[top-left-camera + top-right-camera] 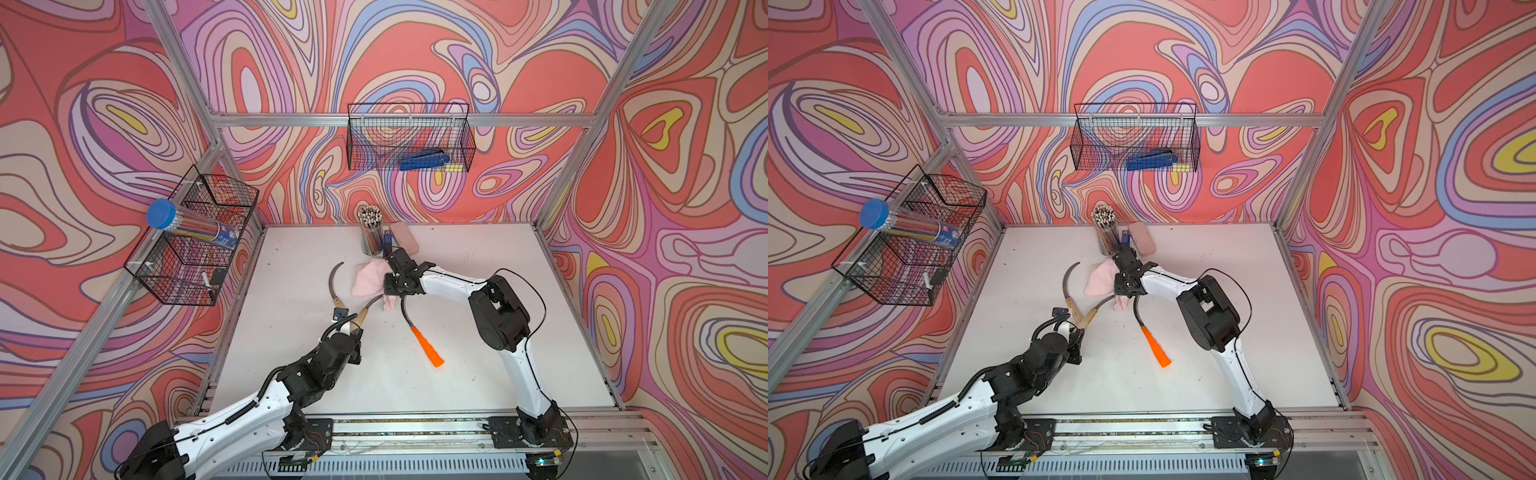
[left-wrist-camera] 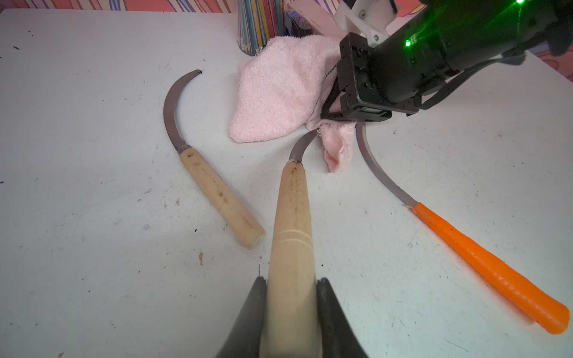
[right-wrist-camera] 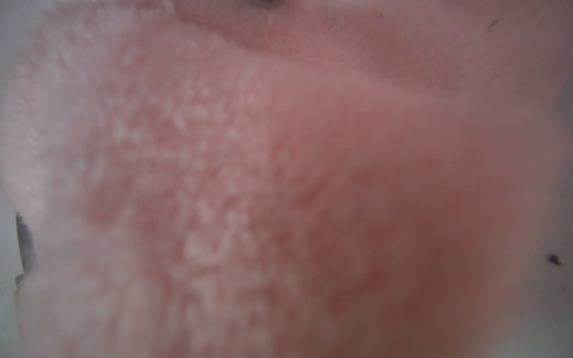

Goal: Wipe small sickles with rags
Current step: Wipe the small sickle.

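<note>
The left gripper (image 2: pixel 291 293), at the bottom centre of the left wrist view, is pressed onto the pale handle of a wooden-handled sickle (image 2: pixel 291 223). That sickle's blade runs up to mid-frame and vanishes under a fold of the rag (image 2: pixel 279 93). The right gripper (image 2: pixel 327 108), upper right of centre, is pinched shut on that pink cloth, which fills the right wrist view. The likeliest trouble, as I judge it, is the fuzzy cloth snagging on the blade's edge or tip. A pull would then twist the round handle in the left pinch or drag the rag out of the right one. The right gripper also hangs just over the blade of the orange-handled sickle (image 2: pixel 483 263), which lies from mid-frame to the lower right, so a low stroke could knock it across the table (image 2: pixel 93 248). The pencil cup (image 1: pixel 371 232), just above the rag in a top view, could be tipped by a backswing. Count: three sickles, two with wooden handles and one orange, the second wooden-handled sickle (image 2: pixel 217 192) lying free left of centre; one rag; two grippers; one pencil cup.
</note>
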Controlling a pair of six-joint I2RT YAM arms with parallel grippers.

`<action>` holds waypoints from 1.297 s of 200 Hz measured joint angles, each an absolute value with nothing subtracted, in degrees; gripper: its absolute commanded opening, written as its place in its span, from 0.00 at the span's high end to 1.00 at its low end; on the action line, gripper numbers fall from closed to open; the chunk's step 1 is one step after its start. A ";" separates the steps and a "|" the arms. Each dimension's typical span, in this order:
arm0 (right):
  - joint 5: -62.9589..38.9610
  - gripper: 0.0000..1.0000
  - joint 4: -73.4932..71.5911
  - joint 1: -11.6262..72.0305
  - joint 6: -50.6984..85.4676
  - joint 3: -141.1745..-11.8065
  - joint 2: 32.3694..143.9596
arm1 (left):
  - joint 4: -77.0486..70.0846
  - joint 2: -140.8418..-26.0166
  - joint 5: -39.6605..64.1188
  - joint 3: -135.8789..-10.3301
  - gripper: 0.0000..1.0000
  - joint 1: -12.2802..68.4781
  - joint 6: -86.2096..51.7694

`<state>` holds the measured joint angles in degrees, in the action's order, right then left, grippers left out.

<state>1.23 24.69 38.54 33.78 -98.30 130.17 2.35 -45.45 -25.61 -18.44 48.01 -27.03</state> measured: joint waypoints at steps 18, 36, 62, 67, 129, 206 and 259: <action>2.52 1.00 24.69 40.49 32.42 -99.42 130.17 | 2.48 -45.45 -26.20 -18.44 1.00 48.01 -27.03; 2.96 1.00 23.83 43.90 31.03 -100.57 130.08 | 2.85 -45.47 -27.07 -18.44 1.00 48.01 -27.05; 2.24 1.00 23.03 48.38 30.22 -100.40 127.98 | 3.29 -45.58 -28.05 -18.44 1.00 48.01 -27.05; 1.91 1.00 22.83 48.93 30.22 -100.09 127.28 | 3.27 -45.67 -28.21 -18.44 1.00 48.01 -27.05; 6.02 1.00 25.54 47.31 29.02 -97.62 114.10 | 3.57 -46.44 -30.09 -18.44 1.00 48.01 -27.20; 11.94 1.00 27.40 28.14 30.02 -77.36 85.82 | 3.88 -46.33 -30.61 -18.46 1.00 48.01 -27.68; 14.20 1.00 26.20 27.83 30.96 -71.61 77.45 | 7.97 -47.90 -28.71 -22.15 1.00 47.99 -32.99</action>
